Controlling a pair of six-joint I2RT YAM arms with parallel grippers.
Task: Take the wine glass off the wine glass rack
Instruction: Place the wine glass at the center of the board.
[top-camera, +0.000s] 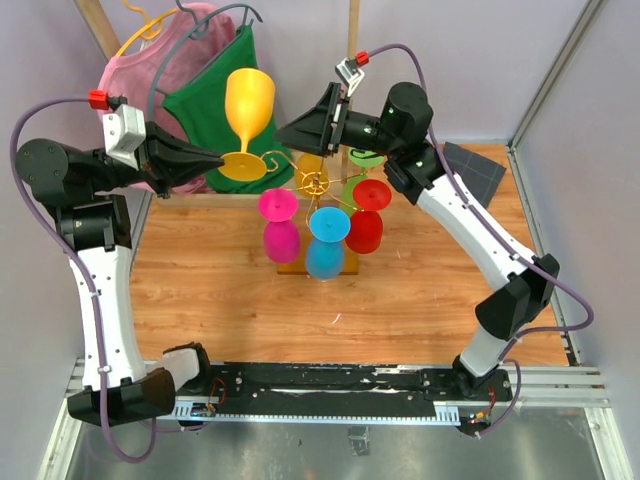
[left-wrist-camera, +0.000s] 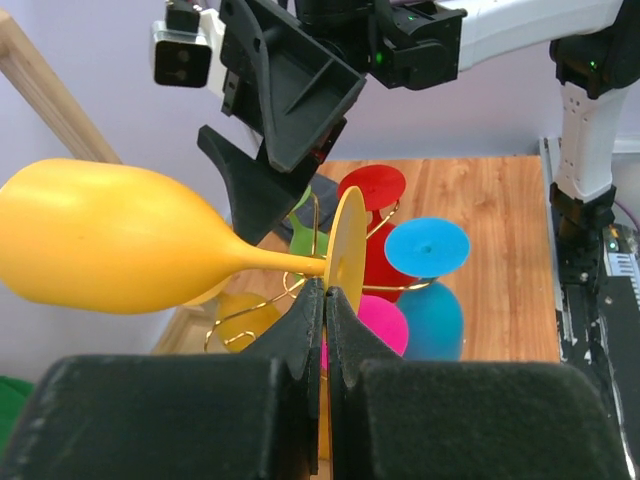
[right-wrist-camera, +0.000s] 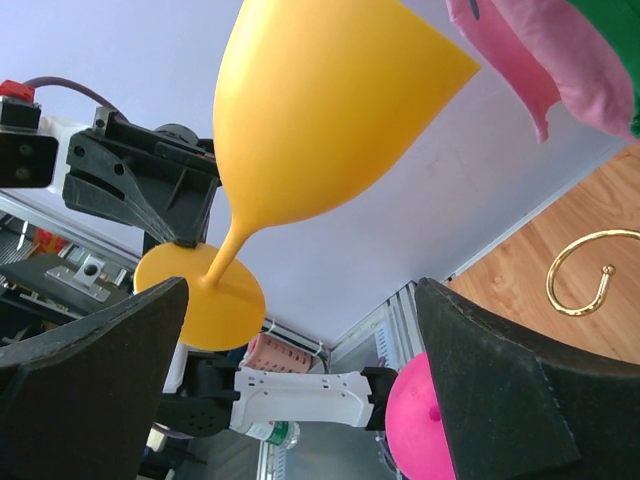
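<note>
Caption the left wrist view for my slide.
The left fingers pinch the yellow glass by its foot, with the gold rack behind.

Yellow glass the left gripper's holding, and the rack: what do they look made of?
Yellow wine glass: probably plastic, not real glass; fully opaque, uniform colour, soft satin sheen. Rack: thin metal wire with a shiny gold finish, going by its bent scroll curls and glints; plated or painted, can't tell. Its base: looks like amber plastic, mostly hidden.
</note>
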